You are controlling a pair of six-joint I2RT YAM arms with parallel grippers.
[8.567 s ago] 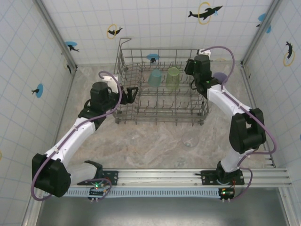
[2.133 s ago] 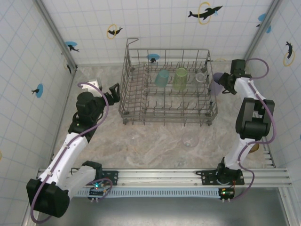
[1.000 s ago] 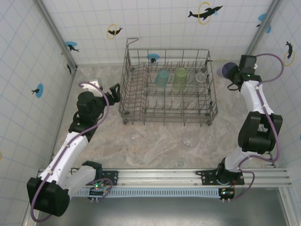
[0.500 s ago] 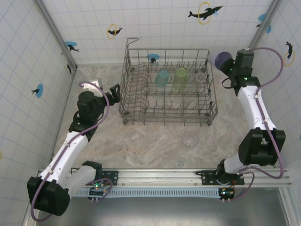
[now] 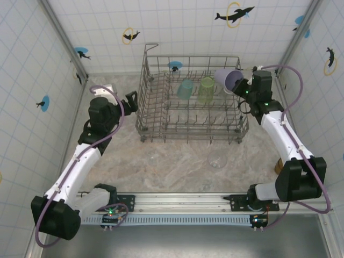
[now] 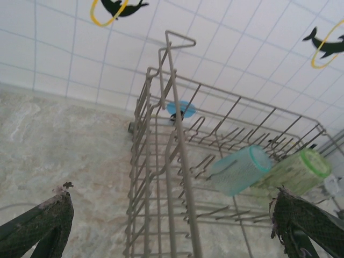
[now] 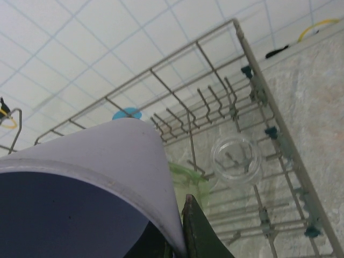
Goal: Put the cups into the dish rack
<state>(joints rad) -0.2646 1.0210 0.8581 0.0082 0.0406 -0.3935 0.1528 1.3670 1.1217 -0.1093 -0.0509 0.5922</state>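
R pincer [image 5: 239, 87] was clamped on the lavender cup [image 5: 227, 78], held tilted above the far-R corner of the dish rack [image 5: 143, 102]. L pincer [image 5: 130, 102] had its fingers wide apart w/ nothing in them, just beside the rack's L wall. Inside the rack, teal cup [image 5: 185, 89] & lime cup [image 5: 206, 90] sat side by side toward the back, w/ a clear cup [image 7: 236, 159] to their R. 2nd clear cup [image 5: 217, 160] stood on the worktop [image 5: 172, 156] in front of the rack. Amber cup [image 5: 279, 165] was near the R edge.
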